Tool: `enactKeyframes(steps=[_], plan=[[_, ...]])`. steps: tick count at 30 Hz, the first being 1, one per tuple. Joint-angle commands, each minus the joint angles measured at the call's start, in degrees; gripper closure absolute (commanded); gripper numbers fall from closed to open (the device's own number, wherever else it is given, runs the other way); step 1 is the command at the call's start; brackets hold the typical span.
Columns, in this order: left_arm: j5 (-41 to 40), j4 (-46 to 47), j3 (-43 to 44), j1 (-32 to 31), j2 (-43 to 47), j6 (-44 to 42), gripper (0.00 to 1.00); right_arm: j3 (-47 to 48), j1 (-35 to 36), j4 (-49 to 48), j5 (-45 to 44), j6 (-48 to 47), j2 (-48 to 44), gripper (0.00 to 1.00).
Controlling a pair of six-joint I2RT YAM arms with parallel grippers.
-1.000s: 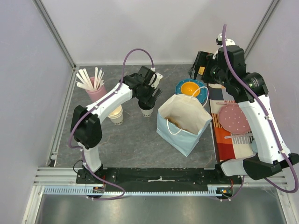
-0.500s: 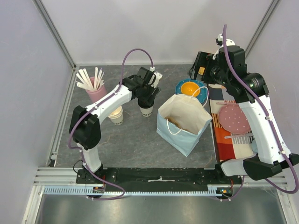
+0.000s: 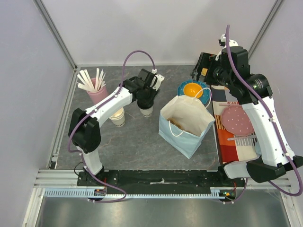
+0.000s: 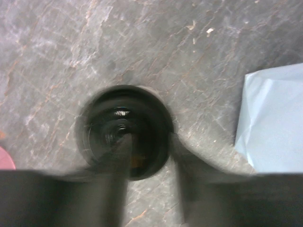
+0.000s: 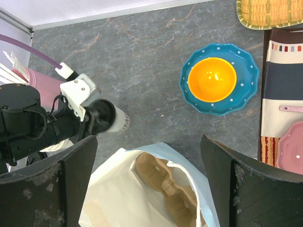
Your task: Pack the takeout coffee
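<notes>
1. The grey counter point(image 3: 137, 142) sets the scene. Packing looks to be at the pick-up step, the cup apparently not yet lifted.
2. The pale blue paper bag point(image 3: 187, 127) stands open right of centre (a brown cardboard tray shows inside), the likely destination.
3. The right hand point(image 5: 147, 139) hangs above the bag's far side, fingers spread wide, holding nothing.
4. The left hand point(image 4: 150, 151) is directly over the cup, its 2 blurred fingers apart about the lid. Whether they press the cup cannot be told.
5. The takeout coffee point(image 4: 113, 123) stands upright on the counter, near the bag's left side, beneath the left hand. The next move probably calls for a firm squeeze below the lid, a straight lift, then a carry over the bag's rim.
</notes>
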State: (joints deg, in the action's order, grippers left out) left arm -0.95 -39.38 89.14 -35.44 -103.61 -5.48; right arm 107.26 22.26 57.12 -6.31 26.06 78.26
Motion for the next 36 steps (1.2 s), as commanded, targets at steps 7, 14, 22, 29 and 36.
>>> enactKeyframes(steps=[7, 14, 22, 29, 36], plan=[[2.7, -1.4, 1.2, -0.3, 4.3, -4.3, 0.94, 1.2, -0.1, -0.8, 0.5, -1.5, -0.5, 0.02], [1.8, -1.0, 2.0, -0.2, 4.1, -3.9, 0.77, 1.0, -0.1, -0.8, 0.6, -1.6, -0.8, 0.02], [17.2, -16.0, 16.5, 3.2, 1.2, -16.8, 0.23, 1.6, -0.1, -0.8, 0.9, -1.9, -0.9, 0.02], [31.7, -30.9, 17.5, 12.1, 4.0, -52.7, 0.13, -0.7, -0.1, -1.3, 1.0, -2.0, -3.1, 0.02], [29.1, -48.7, 27.9, 19.0, -4.7, -79.0, 0.14, -2.9, -0.1, -2.0, 1.5, -2.5, -5.2, 0.02]])
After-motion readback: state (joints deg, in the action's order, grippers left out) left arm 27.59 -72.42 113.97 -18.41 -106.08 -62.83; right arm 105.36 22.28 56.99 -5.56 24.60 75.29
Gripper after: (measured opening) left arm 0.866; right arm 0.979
